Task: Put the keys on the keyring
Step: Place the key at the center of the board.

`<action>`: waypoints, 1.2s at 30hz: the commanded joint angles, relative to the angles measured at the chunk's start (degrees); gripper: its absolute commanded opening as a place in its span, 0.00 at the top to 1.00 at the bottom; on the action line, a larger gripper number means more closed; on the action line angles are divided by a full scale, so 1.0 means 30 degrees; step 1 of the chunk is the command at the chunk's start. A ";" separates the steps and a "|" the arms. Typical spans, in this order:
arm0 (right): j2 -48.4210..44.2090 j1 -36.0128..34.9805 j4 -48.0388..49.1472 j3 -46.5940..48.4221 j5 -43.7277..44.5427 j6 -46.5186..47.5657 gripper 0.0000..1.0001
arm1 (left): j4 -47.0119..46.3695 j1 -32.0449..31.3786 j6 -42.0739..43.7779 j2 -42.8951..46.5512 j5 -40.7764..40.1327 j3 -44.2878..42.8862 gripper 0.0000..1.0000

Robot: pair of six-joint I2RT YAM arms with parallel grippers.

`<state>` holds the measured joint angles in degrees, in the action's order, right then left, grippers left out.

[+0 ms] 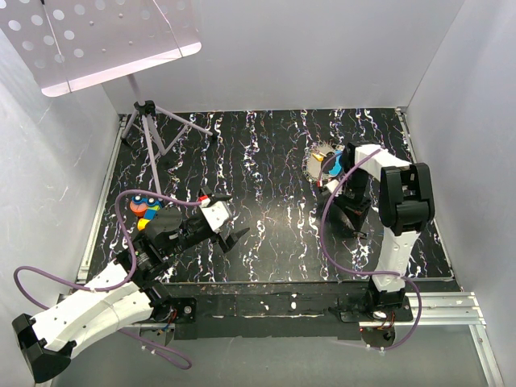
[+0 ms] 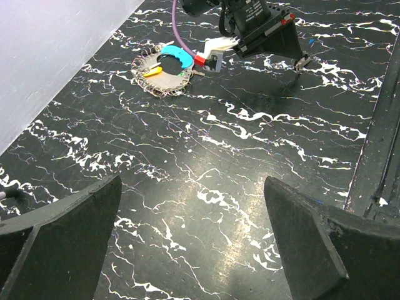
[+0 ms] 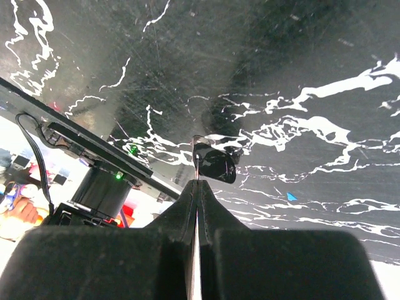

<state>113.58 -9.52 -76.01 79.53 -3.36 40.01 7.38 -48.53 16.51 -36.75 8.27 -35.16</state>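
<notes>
Left gripper (image 2: 192, 187) released, empty. Right gripper (image 3: 197, 183) clenched, low over worktop (image 1: 274, 161). Keys (image 2: 175, 56) in dish (image 2: 145, 84), at its 11 o'clock.

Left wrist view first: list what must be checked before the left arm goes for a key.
1. Left gripper fingers wide open: ok.
2. Nothing between those fingers: ok.
3. Keys in sight, lying on the round mat: ok.
4. Room to come down on the keys: not ok, the right arm hangs close beside the mat.
5. Right gripper shut: ok.
6. Keyring held by the right fingers: ok, a thin wire sticks out past their tips; which way its opening faces, cannot tell.
</notes>
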 commanded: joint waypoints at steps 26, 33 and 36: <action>0.1954 -0.0548 0.0258 0.2144 0.0152 -0.0651 0.99 | 0.0178 0.0064 0.0238 -0.0054 -0.0267 -0.0146 0.02; 0.2160 -0.0606 0.0258 0.2173 0.0005 -0.0622 0.99 | 0.0178 0.0035 0.0296 -0.0083 -0.0297 -0.0146 0.02; 0.2218 -0.0635 0.0287 0.2231 -0.0024 -0.0680 0.99 | 0.0178 0.0064 0.0267 -0.0083 -0.0267 -0.0146 0.02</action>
<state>119.52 -11.00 -74.61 84.03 -3.11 38.28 7.51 -48.53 16.75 -37.08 7.97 -35.16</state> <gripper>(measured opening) 0.022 0.981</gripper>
